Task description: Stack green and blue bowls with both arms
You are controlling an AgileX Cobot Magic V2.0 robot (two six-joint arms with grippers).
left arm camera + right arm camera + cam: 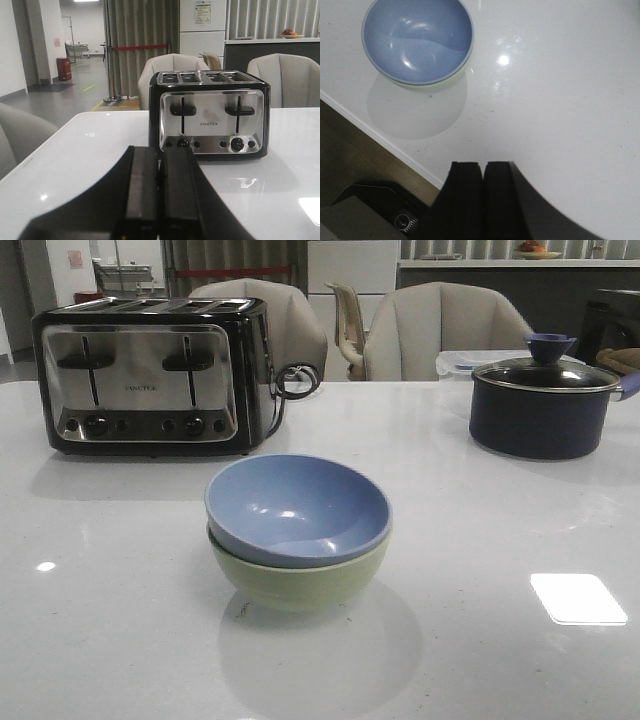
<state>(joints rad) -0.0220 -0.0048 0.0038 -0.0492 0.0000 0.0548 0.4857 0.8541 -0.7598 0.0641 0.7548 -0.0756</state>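
The blue bowl (pixel 298 508) sits nested inside the green bowl (pixel 300 582) in the middle of the white table, slightly tilted. The right wrist view shows the blue bowl (pixel 417 39) with a sliver of the green bowl (pixel 432 85) under its rim. Neither arm shows in the front view. My left gripper (pixel 160 152) is shut and empty, facing the toaster, with no bowl in its view. My right gripper (pixel 483 165) is shut and empty, above the table's near edge, well apart from the bowls.
A black and chrome toaster (pixel 150 375) stands at the back left and also shows in the left wrist view (pixel 210 115). A dark lidded pot (pixel 542 400) stands at the back right. Chairs (pixel 440 330) stand behind the table. The table's edge (pixel 380 135) lies near my right gripper.
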